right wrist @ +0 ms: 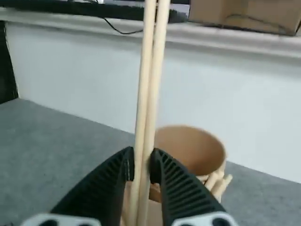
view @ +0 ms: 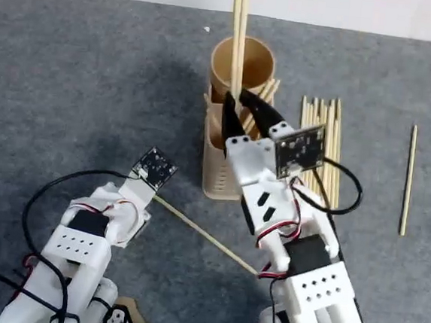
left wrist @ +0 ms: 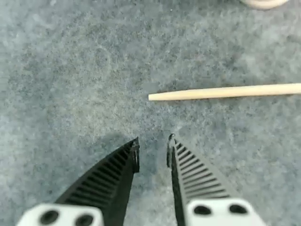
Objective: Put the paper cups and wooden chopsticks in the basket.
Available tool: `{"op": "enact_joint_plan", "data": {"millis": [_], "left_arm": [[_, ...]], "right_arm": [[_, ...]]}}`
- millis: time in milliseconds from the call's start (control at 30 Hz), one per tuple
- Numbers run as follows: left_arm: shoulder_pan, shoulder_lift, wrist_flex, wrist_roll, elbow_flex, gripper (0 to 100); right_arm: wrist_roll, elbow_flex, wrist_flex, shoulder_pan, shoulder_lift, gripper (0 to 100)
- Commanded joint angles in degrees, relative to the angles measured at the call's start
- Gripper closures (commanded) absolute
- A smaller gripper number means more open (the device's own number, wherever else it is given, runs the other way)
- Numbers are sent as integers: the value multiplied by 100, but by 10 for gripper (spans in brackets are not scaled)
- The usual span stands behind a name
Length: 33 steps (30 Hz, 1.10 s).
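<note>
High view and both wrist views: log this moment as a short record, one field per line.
Right gripper: shut on a pair of chopsticks, held upright over the basket
Left gripper: open, above the carpet, near the end of a loose chopstick
Paper cup: upright at the basket's far end
Still on the table: chopstick pile beside the basket on the right arm's side; single chopstick farther out

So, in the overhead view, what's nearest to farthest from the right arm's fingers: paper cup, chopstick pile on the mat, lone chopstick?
1. paper cup, just beyond the right arm's fingers, which grip two chopsticks.
2. chopstick pile, on the mat to their right.
3. lone chopstick, far right, apart from the pile.
</note>
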Motion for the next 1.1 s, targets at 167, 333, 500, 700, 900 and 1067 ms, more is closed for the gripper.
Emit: {"op": "enact_joint_plan", "data": {"millis": [167,333,500,700,900,1067], "left_arm": [[22,-31,-79,-53,-22,870],[22,-31,-79,-53,-22,870],[22,-31,-79,-53,-40,870],[13,-31,-70,-44,-66,870],[-101,-57,-53,-26,-75,870],[-602,-40,-53,-9,-251,870]], "right_arm": [[-9,180,312,435,-119,838],[-9,-391,1411,462,-321,647],[-9,-1209,2712,426,-708,646],[651,-3108,5429,-330,-268,646],[1451,-3275,7248,-1719,585,646],[1495,-3064,7908,-2484,945,646]]}}
